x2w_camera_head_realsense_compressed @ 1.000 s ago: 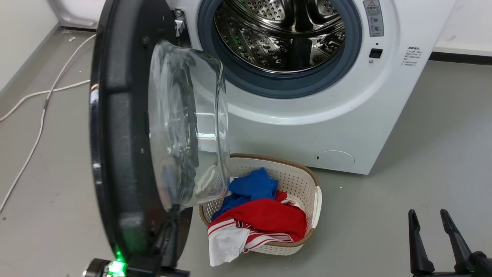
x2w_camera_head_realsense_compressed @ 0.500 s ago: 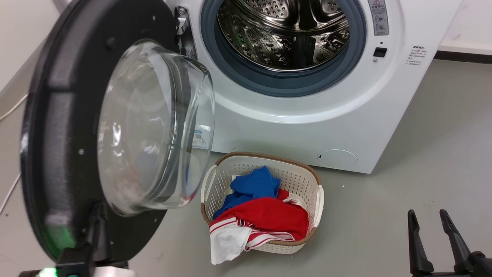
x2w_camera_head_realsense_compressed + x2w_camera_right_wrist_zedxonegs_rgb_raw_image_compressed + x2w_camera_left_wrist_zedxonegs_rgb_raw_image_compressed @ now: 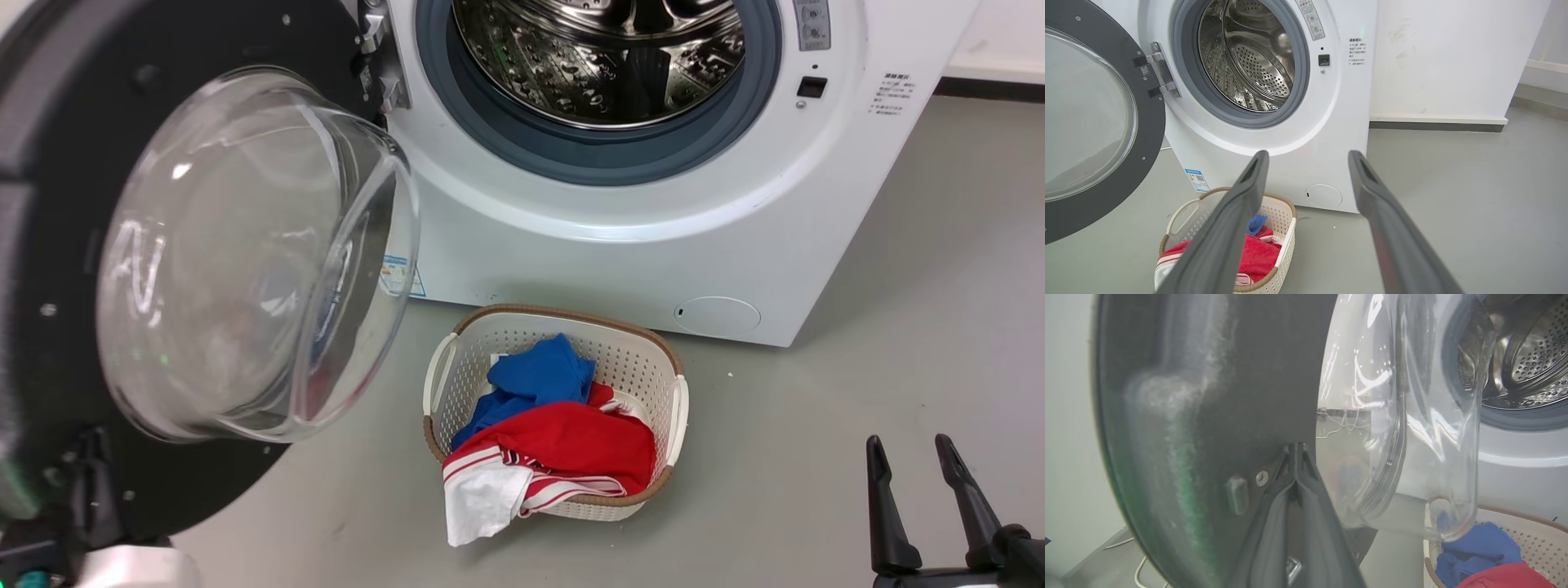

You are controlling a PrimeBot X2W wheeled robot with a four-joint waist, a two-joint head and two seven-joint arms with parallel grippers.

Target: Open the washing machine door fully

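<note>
Swung wider than a second ago, the washing machine door (image 3: 245,245) now faces the camera at the head view's left. The right wrist view shows its metal hinge (image 3: 1159,73) at upper left. The left wrist view shows the left gripper (image 3: 1296,451) pinched together (nothing between), tips against the door's black inner face. One door, one laundry basket (image 3: 678,408), two grippers. The right gripper (image 3: 908,445), lower right, gapes empty.

The washing machine door (image 3: 204,261) runs off my head view's left edge; its rim blurs in my left wrist view. Beside the door's window the left gripper (image 3: 1295,449) has its tips together, contact with the door unclear. The labels (image 3: 891,94) right of the door are unreadably small.
</note>
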